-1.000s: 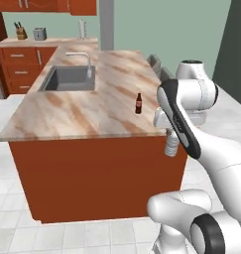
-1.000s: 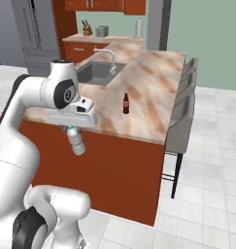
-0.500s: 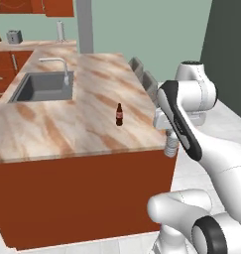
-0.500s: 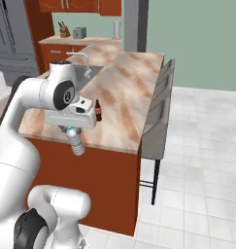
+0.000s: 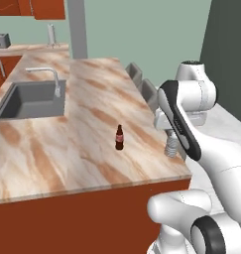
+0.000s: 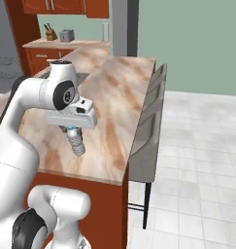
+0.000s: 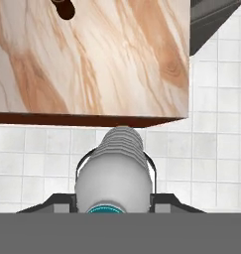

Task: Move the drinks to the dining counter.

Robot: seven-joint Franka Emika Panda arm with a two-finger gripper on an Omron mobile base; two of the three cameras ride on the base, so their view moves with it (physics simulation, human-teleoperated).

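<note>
The clear greyish water bottle (image 6: 77,143) hangs cap-up from my gripper (image 6: 72,130), which is shut on its top. In the left base view the water bottle (image 5: 170,148) sits beside the near right corner of the dining counter (image 5: 67,154). Looking along the hand, the water bottle (image 7: 116,166) is over floor tiles just off the dining counter's (image 7: 102,64) edge. The dark cola bottle (image 5: 119,137) with its red label stands upright on the marble top, left of my gripper. The cola bottle's base shows at the top of the hand view.
A grey sink (image 5: 28,101) with a faucet (image 5: 55,82) is set in the counter's far left. Grey chairs (image 6: 149,127) line its right edge, above white floor tiles (image 6: 197,160). A back counter holds a toaster (image 6: 66,35) and knife block (image 6: 51,34).
The base has driven toward the counter, so the whole scene has shifted and the marble top looks nearer. The gripper keeps its hold on the water bottle.
</note>
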